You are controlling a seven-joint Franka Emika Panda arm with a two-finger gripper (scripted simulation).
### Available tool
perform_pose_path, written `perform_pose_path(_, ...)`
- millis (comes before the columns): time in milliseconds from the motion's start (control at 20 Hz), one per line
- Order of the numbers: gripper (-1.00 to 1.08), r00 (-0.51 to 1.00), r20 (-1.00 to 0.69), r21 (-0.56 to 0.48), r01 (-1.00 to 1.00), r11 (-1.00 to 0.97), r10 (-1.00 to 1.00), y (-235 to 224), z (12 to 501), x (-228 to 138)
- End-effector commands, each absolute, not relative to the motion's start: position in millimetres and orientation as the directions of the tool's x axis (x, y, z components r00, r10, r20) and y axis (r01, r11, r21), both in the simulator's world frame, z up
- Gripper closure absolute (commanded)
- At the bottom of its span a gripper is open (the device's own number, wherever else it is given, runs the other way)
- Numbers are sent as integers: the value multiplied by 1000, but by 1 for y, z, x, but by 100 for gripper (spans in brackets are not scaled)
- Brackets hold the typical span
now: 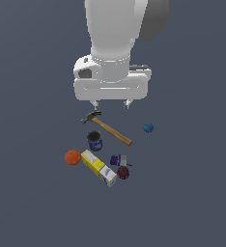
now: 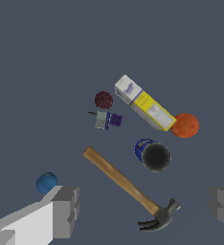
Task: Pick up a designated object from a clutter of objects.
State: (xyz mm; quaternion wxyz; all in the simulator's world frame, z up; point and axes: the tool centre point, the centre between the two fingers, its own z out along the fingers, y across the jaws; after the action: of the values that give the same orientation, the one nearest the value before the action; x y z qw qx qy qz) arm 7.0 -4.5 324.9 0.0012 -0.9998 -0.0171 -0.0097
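Note:
The designated object, a small dark maroon ball (image 1: pixel 123 172) (image 2: pixel 104 100), rests on the floor beside the white end of the yellow-and-white box (image 1: pixel 99 167) (image 2: pixel 145 103) and next to a small purple-grey item (image 1: pixel 118 160) (image 2: pixel 108 120). My gripper (image 1: pixel 111 103) (image 2: pixel 142 206) hangs open, high above the hammer's head, holding nothing. It is well apart from the maroon ball, which lies at the far side of the clutter from it. Its fingers (image 2: pixel 66 210) frame the hammer head in the wrist view.
A wooden-handled hammer (image 1: pixel 107 128) (image 2: pixel 128 187) lies diagonally below the gripper. A dark blue can (image 1: pixel 94 141) (image 2: pixel 152 155) stands upright beside it. An orange ball (image 1: pixel 72 157) (image 2: pixel 184 125) touches the box's yellow end. A small blue ball (image 1: pixel 148 128) (image 2: pixel 46 183) sits apart.

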Motion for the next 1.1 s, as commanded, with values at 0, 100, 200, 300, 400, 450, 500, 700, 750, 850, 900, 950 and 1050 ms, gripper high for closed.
perform_pose_path(0,-92,999,19,-2,34,-999,34,-4,325,7)
perform_pose_path(100,-92,999,18,-1,31,-1000,31,-6,325,6)
perform_pose_path(200,-92,1000,16,4,22,-1000,22,-11,326,5)
perform_pose_path(300,-92,1000,12,11,8,-1000,8,-17,328,3)
perform_pose_path(400,-92,1000,9,16,-3,-1000,-2,-22,329,1)
perform_pose_path(450,-92,1000,8,17,-6,-1000,-5,-23,330,0)
perform_pose_path(500,-92,1000,8,17,-7,-1000,-7,-23,330,0)
perform_pose_path(700,-92,1000,8,17,5,-1000,5,-22,328,2)
perform_pose_path(750,-92,1000,8,17,11,-1000,12,-22,327,3)
perform_pose_path(850,-92,1000,7,19,29,-999,29,-21,325,5)
perform_pose_path(900,-92,999,7,19,39,-999,39,-21,323,6)
perform_pose_path(950,-92,999,7,20,51,-998,52,-21,322,8)
perform_pose_path(1050,-92,997,6,22,80,-997,80,-20,317,12)
